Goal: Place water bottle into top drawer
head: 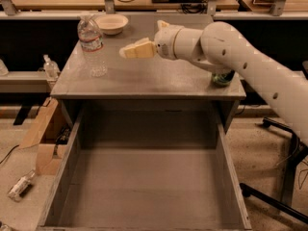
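The water bottle [92, 45], clear ribbed plastic with a red-and-white label band, stands upright at the left of the grey cabinet top [144, 76]. My gripper [126, 52] hangs over the cabinet top, pointing left, a short way to the right of the bottle and apart from it. It holds nothing. The top drawer [144, 186] is pulled fully out below the cabinet top, a wide grey box with nothing in it.
A white bowl [111, 23] sits at the back of the cabinet top. A green can [222, 77] stands at the right edge, partly behind my arm. A small pump bottle [50, 67] stands on a shelf at left. A cardboard box [41, 138] lies on the floor left.
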`<move>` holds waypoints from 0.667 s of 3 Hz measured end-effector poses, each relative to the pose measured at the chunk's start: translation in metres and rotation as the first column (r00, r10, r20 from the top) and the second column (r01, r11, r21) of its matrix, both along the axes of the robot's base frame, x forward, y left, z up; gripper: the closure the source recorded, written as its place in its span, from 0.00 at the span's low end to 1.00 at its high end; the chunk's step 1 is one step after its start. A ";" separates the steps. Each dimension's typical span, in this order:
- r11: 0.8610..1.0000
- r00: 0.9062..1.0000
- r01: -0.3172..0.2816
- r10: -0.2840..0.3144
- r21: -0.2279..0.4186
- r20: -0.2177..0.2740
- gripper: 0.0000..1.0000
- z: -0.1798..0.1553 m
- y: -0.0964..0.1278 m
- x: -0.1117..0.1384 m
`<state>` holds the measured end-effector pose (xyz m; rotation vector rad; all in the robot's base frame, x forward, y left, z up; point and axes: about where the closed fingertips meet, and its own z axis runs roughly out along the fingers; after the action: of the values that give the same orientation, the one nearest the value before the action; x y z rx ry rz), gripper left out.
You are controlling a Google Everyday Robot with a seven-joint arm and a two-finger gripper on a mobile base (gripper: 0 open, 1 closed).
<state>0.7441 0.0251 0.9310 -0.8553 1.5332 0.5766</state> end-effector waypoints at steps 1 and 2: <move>0.996 0.997 -0.078 0.080 0.051 -0.020 0.00 -0.004 0.041 0.003; 0.986 0.989 -0.146 0.147 0.085 -0.011 0.00 -0.002 0.079 0.004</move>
<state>0.7482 0.1036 0.9293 -0.9056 1.4588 0.7519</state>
